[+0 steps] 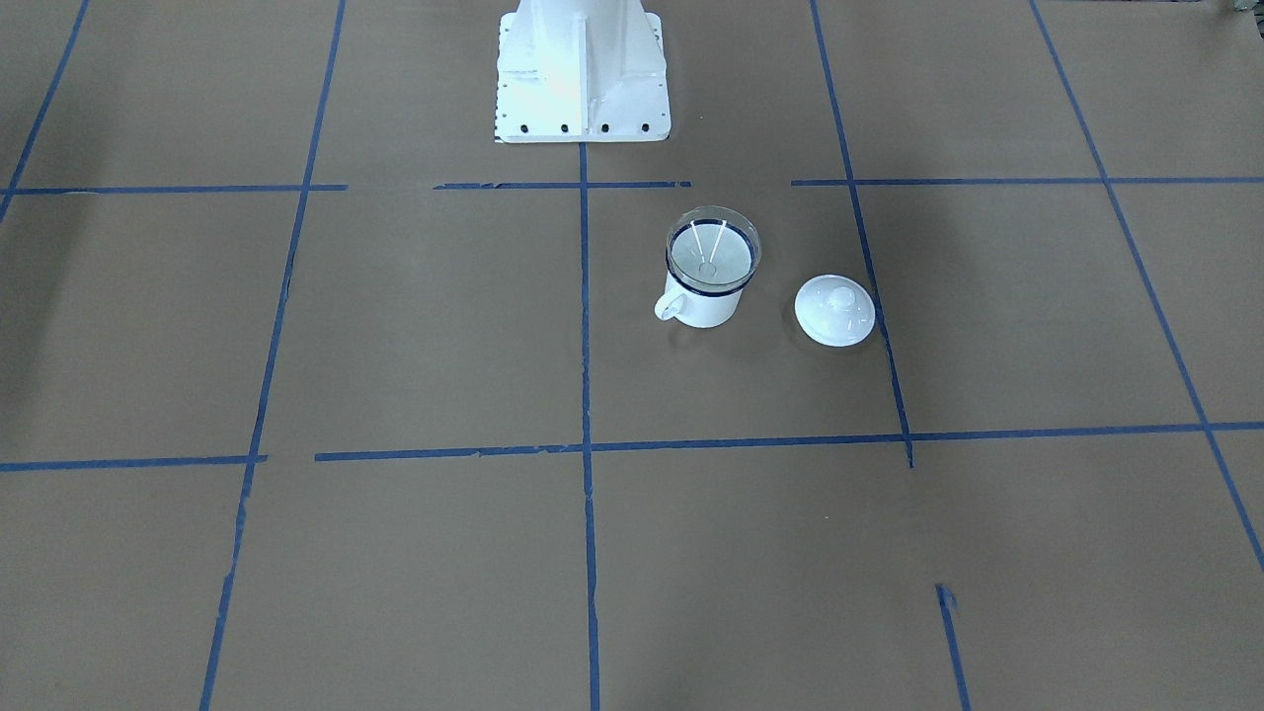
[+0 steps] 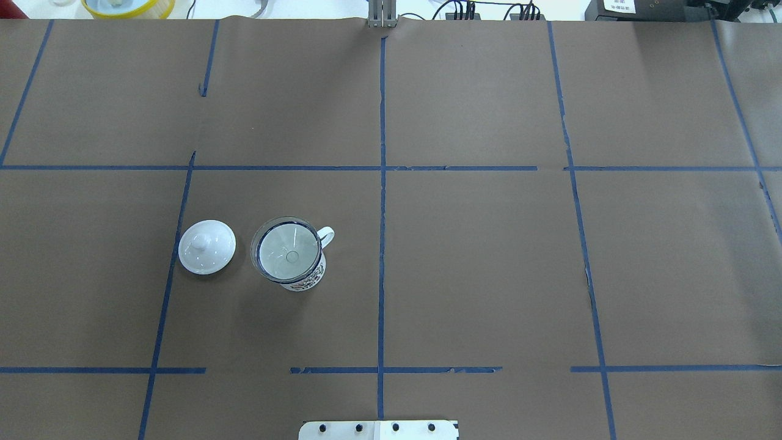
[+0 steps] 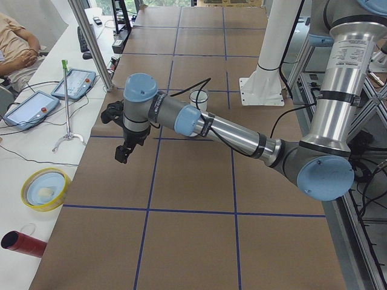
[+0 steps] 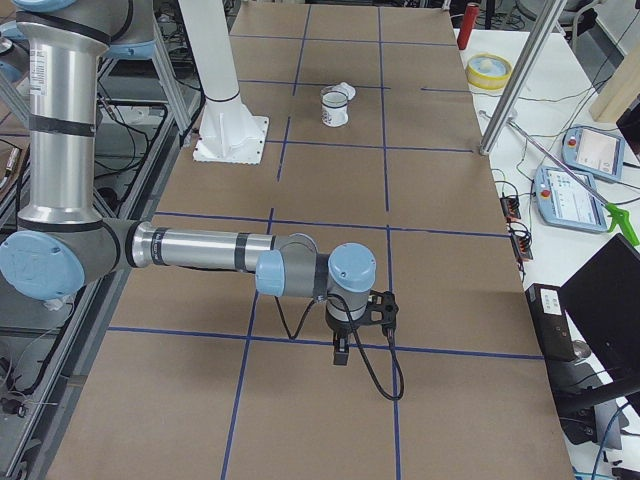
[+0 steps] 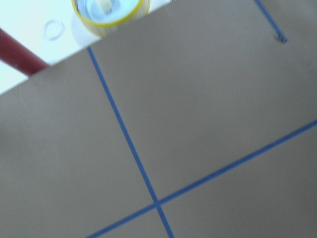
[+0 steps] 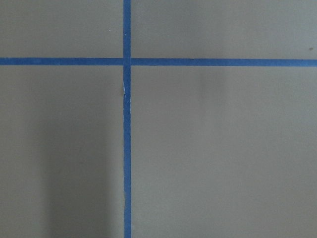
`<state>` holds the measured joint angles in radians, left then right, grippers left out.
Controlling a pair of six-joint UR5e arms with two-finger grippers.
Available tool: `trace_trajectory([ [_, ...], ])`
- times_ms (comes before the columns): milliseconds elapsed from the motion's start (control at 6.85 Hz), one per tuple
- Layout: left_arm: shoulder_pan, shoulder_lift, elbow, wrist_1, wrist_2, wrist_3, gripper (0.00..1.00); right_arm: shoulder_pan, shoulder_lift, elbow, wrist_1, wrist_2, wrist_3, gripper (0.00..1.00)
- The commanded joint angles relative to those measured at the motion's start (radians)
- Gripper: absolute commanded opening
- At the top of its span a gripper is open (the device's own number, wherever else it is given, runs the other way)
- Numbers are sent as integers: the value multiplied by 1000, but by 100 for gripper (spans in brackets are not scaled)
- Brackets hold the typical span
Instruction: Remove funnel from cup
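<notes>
The white mug with a dark blue rim [image 1: 707, 308] stands upright left of the table's middle line in the overhead view [image 2: 305, 280]. The clear funnel [image 1: 713, 253] sits in its mouth, rim resting on the mug's rim [image 2: 287, 250]. Neither gripper is near it. My left gripper [image 3: 124, 151] hangs over the table's far left part, seen only in the exterior left view. My right gripper [image 4: 341, 352] hangs over the table's right part, seen only in the exterior right view. Both are open.
A round white lid with a knob [image 1: 835, 310] [image 2: 207, 246] lies beside the mug. The robot's white base [image 1: 581, 69] stands at the table's edge. A yellow-rimmed bowl [image 3: 44, 188] and a red cylinder [image 3: 23, 243] lie off the table's left end. Blue tape lines grid the brown table.
</notes>
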<state>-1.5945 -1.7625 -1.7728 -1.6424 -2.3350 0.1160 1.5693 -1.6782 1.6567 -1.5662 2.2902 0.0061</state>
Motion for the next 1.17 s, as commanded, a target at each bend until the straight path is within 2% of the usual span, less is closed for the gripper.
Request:
trace_trajectory([
  [0, 87, -12, -52, -180, -52, -249, 100, 0, 0, 0, 0, 0, 0, 100],
  [146, 258, -21, -59, -178, -49, -328, 100, 0, 0, 0, 0, 0, 0, 100],
  [438, 431, -101, -86, -171, -21, -729, 100, 0, 0, 0, 0, 0, 0, 100],
  [584, 537, -165, -89, -169, 67, -897, 100, 0, 0, 0, 0, 0, 0, 100],
  [730, 656, -260, -89, -81, 177, -1036, 100, 0, 0, 0, 0, 0, 0, 100],
  [876, 770, -361, -86, 61, 271, -1114, 100, 0, 0, 0, 0, 0, 0, 100],
  [1022, 844, -402, -77, 97, 287, -1247, 100, 0, 0, 0, 0, 0, 0, 100],
])
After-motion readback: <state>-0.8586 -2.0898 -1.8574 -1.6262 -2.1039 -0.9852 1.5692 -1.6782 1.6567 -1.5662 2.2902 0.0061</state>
